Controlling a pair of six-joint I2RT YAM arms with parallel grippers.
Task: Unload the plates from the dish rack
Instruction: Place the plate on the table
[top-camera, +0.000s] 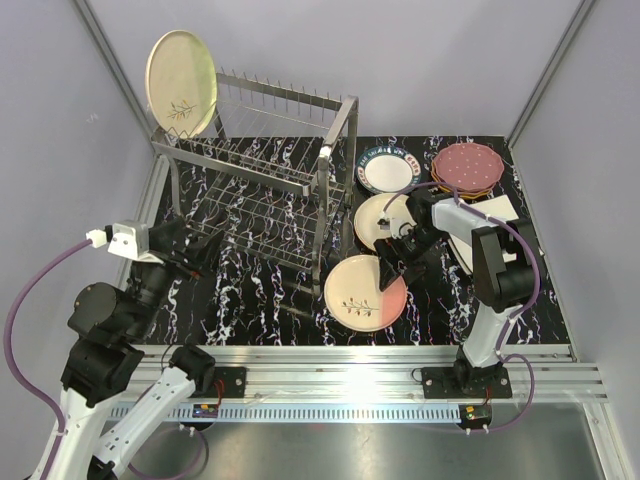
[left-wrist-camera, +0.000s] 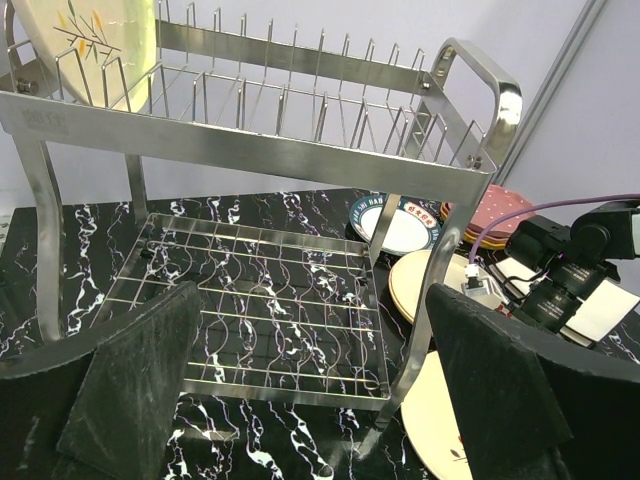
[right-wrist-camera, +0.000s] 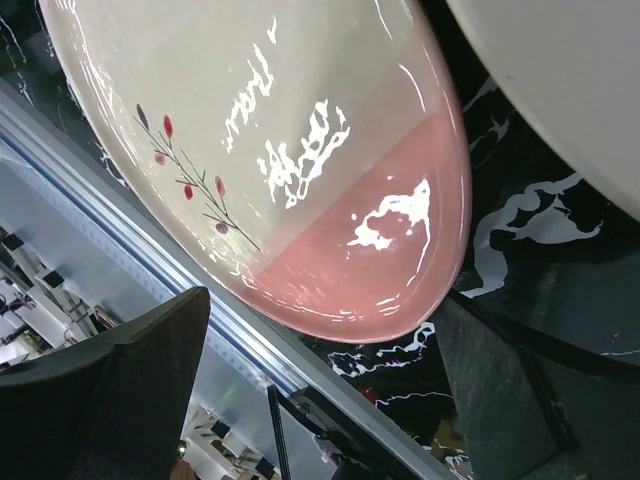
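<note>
- Nearest the arm bases, the left tool (left-wrist-camera: 312, 300) is seen with its fingers wide apart and nothing between them, facing the lower tier of the dish rack (top-camera: 262, 190).
- To the right, the right tool (top-camera: 388, 270) is likewise spread apart at the pink edge of a cream-and-pink plate (top-camera: 362, 295), which is laid flat on the tabletop (top-camera: 250, 310) and is not clamped.
- Just beyond, a plain cream round plate (top-camera: 380, 222) is laid flat beside the rack's right end.
- Farther back, a white plate with a dark patterned rim (top-camera: 388, 168) and a stack topped by a maroon dotted plate (top-camera: 467, 165) are set on the tabletop.
- At the rack's far left corner, one cream-yellow plate (top-camera: 182, 82) is stood upright in the upper tier.
</note>
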